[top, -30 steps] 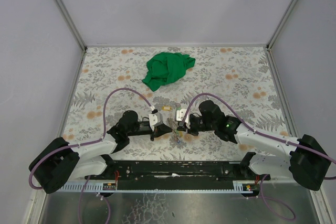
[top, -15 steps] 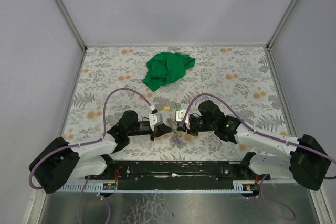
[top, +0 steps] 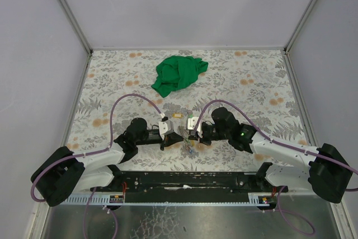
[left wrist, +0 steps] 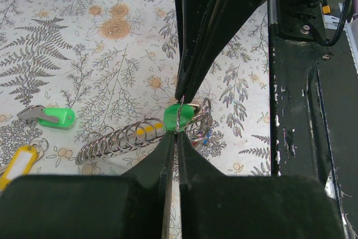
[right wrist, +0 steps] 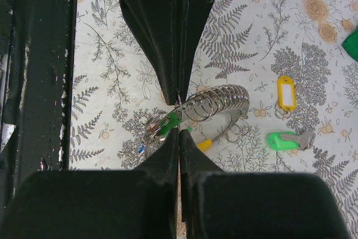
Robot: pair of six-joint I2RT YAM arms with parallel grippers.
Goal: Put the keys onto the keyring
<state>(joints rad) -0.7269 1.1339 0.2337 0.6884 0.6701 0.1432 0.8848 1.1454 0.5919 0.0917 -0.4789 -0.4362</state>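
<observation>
My left gripper [left wrist: 177, 134] and right gripper [right wrist: 180, 131] meet tip to tip low over the table, both shut. A thin metal ring [left wrist: 178, 117] stands edge-on between the two pairs of tips, pinched by both, and a green-tagged key [right wrist: 170, 122] hangs at it. I cannot tell whether it is that key's own ring or the keyring's wire. The keyring [right wrist: 221, 102] lies just beyond, its silvery wire packed with several small rings like a coil, with yellow and blue tags under it. Two loose keys lie apart: a yellow tag [right wrist: 286, 92] and a green tag [right wrist: 281, 140].
A crumpled green cloth [top: 178, 73] lies at the far middle of the floral table [top: 251, 82]. A black metal rail [top: 184, 180] runs along the near edge, close in front of both grippers. Grey walls close off the sides and back.
</observation>
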